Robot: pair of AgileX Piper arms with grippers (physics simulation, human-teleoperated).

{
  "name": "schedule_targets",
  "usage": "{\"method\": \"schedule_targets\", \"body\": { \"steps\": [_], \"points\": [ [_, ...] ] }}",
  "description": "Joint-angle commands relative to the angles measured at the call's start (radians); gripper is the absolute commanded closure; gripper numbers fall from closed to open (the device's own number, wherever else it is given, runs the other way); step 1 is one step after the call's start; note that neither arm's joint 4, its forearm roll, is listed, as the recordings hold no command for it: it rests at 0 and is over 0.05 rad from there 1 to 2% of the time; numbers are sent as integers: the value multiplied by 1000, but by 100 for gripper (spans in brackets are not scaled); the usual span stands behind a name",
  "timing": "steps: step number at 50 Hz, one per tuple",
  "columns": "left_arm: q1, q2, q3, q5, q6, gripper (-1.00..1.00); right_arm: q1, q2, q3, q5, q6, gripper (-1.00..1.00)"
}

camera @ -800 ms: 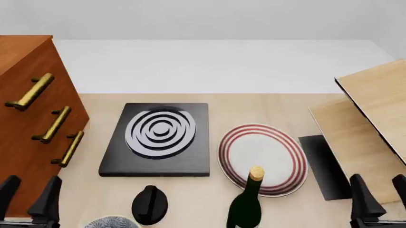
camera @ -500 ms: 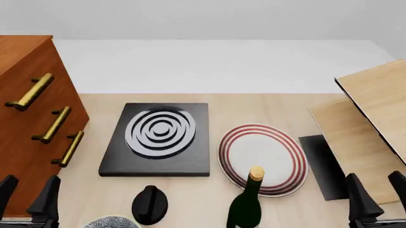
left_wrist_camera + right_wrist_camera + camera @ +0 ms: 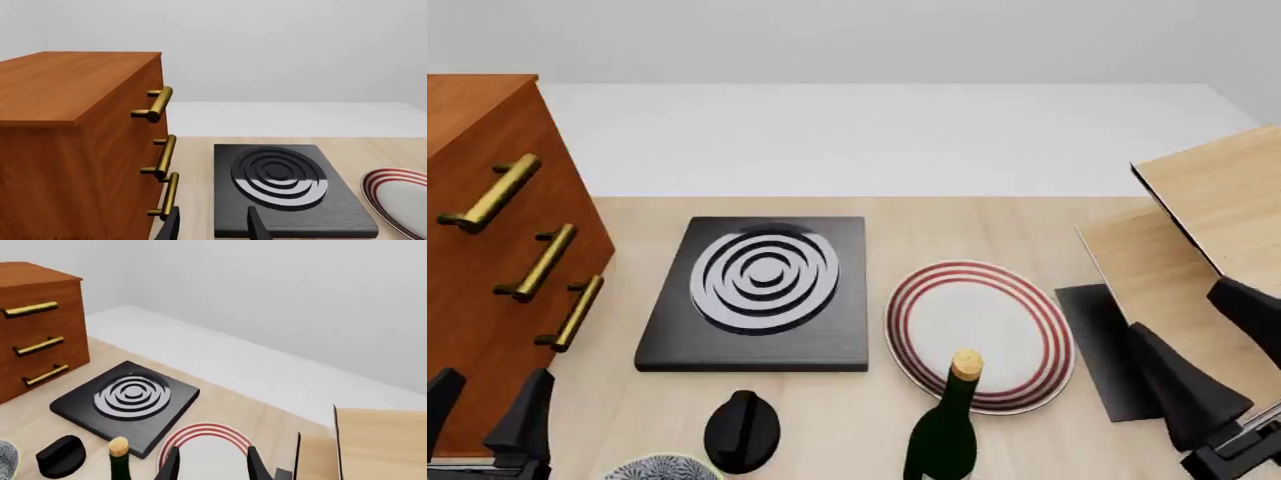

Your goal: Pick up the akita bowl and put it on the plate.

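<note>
Plate (image 3: 980, 333) is the reference: flat on the wooden table (image 3: 988, 225), nothing on it. Bowl (image 3: 662, 468) sits well to the plate's left and nearer the arms' side of the table, only its patterned rim visible at the front view's lower edge; a sliver of it also shows at the edge of the right wrist view. Just beside the bowl, toward the plate, is a black rounded lump (image 3: 742, 431). A dark green corked bottle (image 3: 945, 425) stands upright at the plate's near edge, its cork overlapping the plate in the front view. Black slab (image 3: 761, 291) with white rings lies just left of the plate, slightly apart from it. Wooden drawer chest (image 3: 497, 250) with brass handles is further left, beyond the slab. Right of the plate: a thin dark flat panel (image 3: 1106, 350), then light wooden boards (image 3: 1208, 250). Left gripper (image 3: 483, 418) is low, in front of the chest, well left of the plate, fingers spread, holding nothing. Right gripper (image 3: 1214, 365) is to the plate's right over the dark panel and boards, tilted, fingers apart, holding nothing. Neither gripper touches the bowl or the plate.
</note>
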Motion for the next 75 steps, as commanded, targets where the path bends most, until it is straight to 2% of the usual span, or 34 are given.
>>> {"method": "schedule_targets", "body": {
  "steps": [1,8,14,16,19,39,53,65,71,75],
  "points": [
    [1,3,0,-3,0,-100,162,162,-236,118,-103,-100],
    [1,2,0,-1,-1,-100,233,263,-364,180,-166,-100],
    [1,3,0,-2,-1,-100,326,361,-439,204,-167,-100],
    [1,3,0,-2,-1,-100,333,387,-461,205,-200,-100],
    [1,1,0,0,-1,-100,361,427,-500,222,-200,-100],
    [2,5,0,-4,-1,-100,504,636,-586,270,-262,-100],
    [2,5,0,-4,-1,-100,584,775,-632,269,-229,-100],
    [2,6,0,-5,-1,-100,648,917,-668,226,-154,-100],
    [2,6,0,-5,-1,-100,647,998,-656,196,-164,-100],
    [2,7,1,-7,-1,-100,680,1048,-667,182,-143,-100]
  ]
}}
